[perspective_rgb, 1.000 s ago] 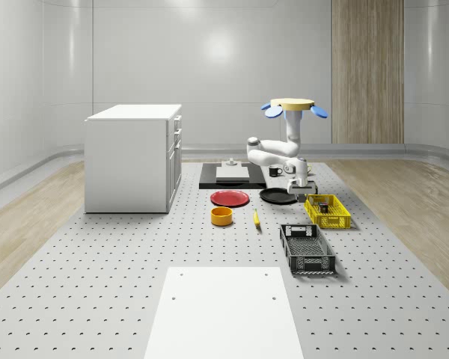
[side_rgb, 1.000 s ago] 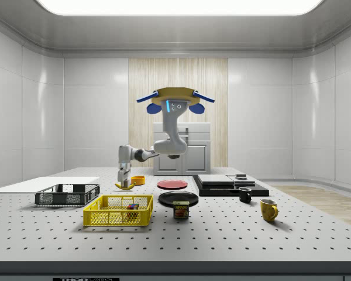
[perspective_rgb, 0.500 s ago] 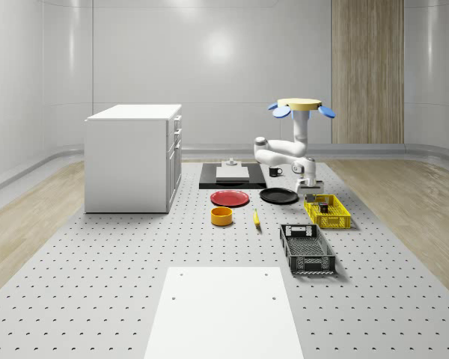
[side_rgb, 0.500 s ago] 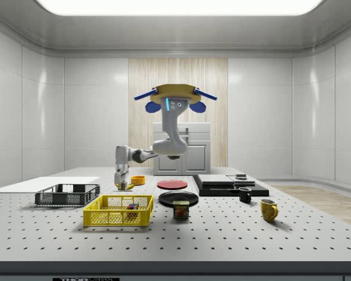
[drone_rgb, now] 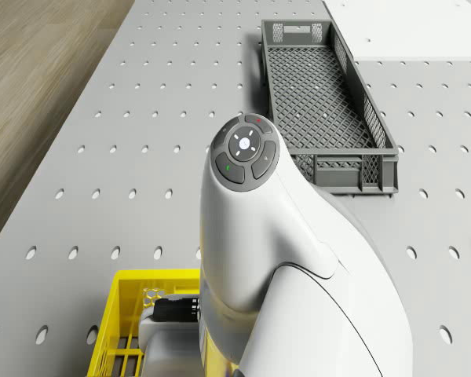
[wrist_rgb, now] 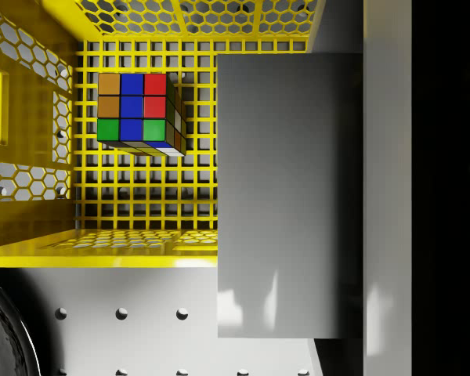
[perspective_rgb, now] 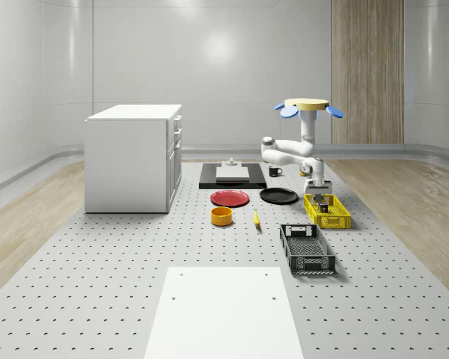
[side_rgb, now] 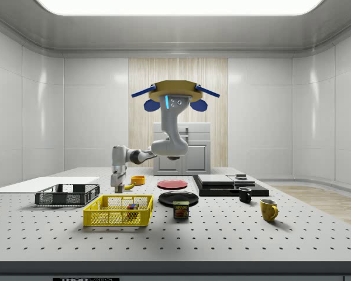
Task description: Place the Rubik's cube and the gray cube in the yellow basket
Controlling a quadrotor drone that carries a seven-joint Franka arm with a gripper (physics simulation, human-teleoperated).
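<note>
Closest to the near edge of the pegboard table (perspective_rgb: 97, 284) lies a flat white sheet (perspective_rgb: 221, 310). Beyond it, toward the whole-scene view's right edge, sits a long dark-gray plastic mesh crate (perspective_rgb: 307, 248). Just past the crate's far end stands the yellow basket of plastic mesh (perspective_rgb: 328, 213). The Rubik's cube with coloured stickers (wrist_rgb: 137, 110) rests on the basket's floor, close to one end wall.

The gripper (perspective_rgb: 319, 197) hangs straight down over the basket, just above its rim. In the wrist view the plain matte gray cube (wrist_rgb: 290, 196) sits right before the lens and hides much of the basket floor. The fingers are clamped on it, though they are mostly cut off at the frame's side.

In mid-table an orange round bowl (perspective_rgb: 221, 216) and a yellow banana (perspective_rgb: 256, 218) lie near each other. Farther on are a red flat plate (perspective_rgb: 230, 198) and a black flat plate (perspective_rgb: 278, 196). In the side view a small tin can (side_rgb: 181, 209) stands just beside the basket; its label is too small to read.

The drone (perspective_rgb: 309, 107) hovers above the table beyond the basket's far end. Its white arm (perspective_rgb: 284, 152) elbows out and back down. A white cabinet (perspective_rgb: 133, 157) stands far off.
</note>
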